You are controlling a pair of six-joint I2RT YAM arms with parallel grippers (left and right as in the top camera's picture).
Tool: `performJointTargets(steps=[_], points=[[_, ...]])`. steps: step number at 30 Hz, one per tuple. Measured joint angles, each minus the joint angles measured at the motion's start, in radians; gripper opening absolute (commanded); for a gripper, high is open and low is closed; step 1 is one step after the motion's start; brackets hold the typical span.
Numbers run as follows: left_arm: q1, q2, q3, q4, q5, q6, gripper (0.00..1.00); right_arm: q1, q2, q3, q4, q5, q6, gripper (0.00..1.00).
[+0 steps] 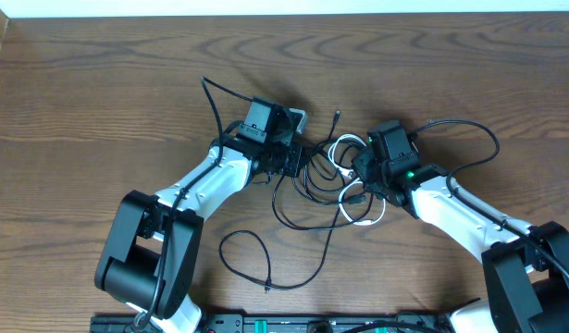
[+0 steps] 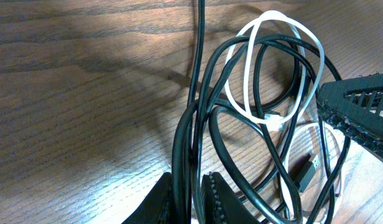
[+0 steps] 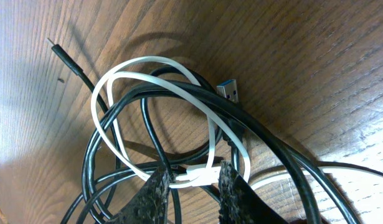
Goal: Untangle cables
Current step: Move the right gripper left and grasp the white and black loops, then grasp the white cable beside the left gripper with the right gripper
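On the table (image 1: pixel 99 92), read from left to right in the overhead view, a loose black tail (image 1: pixel 240 231) is met first. It loops toward 7 o'clock from the tangle (image 1: pixel 326 180) and ends in a small plug (image 1: pixel 268 289) near the front edge. Next comes the left gripper (image 1: pixel 289 159). In its wrist view the jaws are closed on strands of the black cables (image 2: pixel 198 37), which run up from between the pads toward 12 o'clock. The tangle lies just at 3 o'clock of this gripper and at 9 o'clock of the right gripper (image 1: pixel 360 168), so it is bracketed between the two and neither is clearly nearer. Its long axis is judged to run roughly from 12 to 6 o'clock, from a black end plug (image 1: pixel 337 116) at the top to a white loop at the bottom, across the line joining the grippers. The white cable (image 2: pixel 275 121) is threaded through the black coils, and a USB plug (image 3: pixel 228 90) lies against them. In the right wrist view the right jaws are seen partly apart with the white joint (image 3: pixel 197 177) between the tips. Whether it is pinched or only hovered over cannot be told. The coming move is judged to turn on this bracket: a pull apart along the 9-to-3 line would be called for, and the coils could be tightened by it instead of freed. No container is seen.
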Motion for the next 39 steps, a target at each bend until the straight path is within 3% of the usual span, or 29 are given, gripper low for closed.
performJointTargets(steps=[12,16,23,25,27,39], points=[[0.000,0.000,0.000,0.000,0.000,0.000,0.17,0.024,0.070,0.000,0.050,0.017,0.017,0.14],[0.000,0.000,0.000,0.000,0.000,0.000,0.17,0.024,0.106,0.002,0.062,0.017,0.024,0.20],[0.000,0.000,0.000,0.001,0.000,0.000,0.17,0.024,0.106,0.002,0.066,0.040,0.024,0.22],[0.000,0.000,0.000,0.001,0.000,0.000,0.17,0.024,0.106,0.002,0.068,0.048,0.024,0.16],[0.000,0.000,0.000,0.001,0.000,0.000,0.17,0.024,0.106,0.002,0.070,0.055,0.024,0.01],[0.000,0.000,0.000,0.002,0.000,0.000,0.17,0.020,0.113,-0.004,0.179,0.028,-0.189,0.01]])
